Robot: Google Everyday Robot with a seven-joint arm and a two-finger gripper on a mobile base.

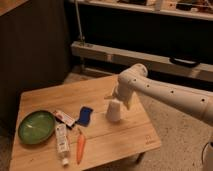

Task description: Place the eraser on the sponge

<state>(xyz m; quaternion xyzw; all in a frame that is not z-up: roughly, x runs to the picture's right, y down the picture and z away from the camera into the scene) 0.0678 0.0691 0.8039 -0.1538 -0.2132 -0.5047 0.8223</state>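
Observation:
The eraser, a small flat white bar with a red stripe and a dark end, lies on the wooden table just right of the green plate. Close to its right lies the bright-blue sponge, a narrow gap apart from it. My gripper hangs at the end of the white arm, which reaches in from the right. It is right over an upturned white cup, well to the right of the sponge and eraser.
A round green plate sits at the table's left front. A white labelled tube and an orange carrot lie near the front edge. Dark shelving and a rail run behind the table.

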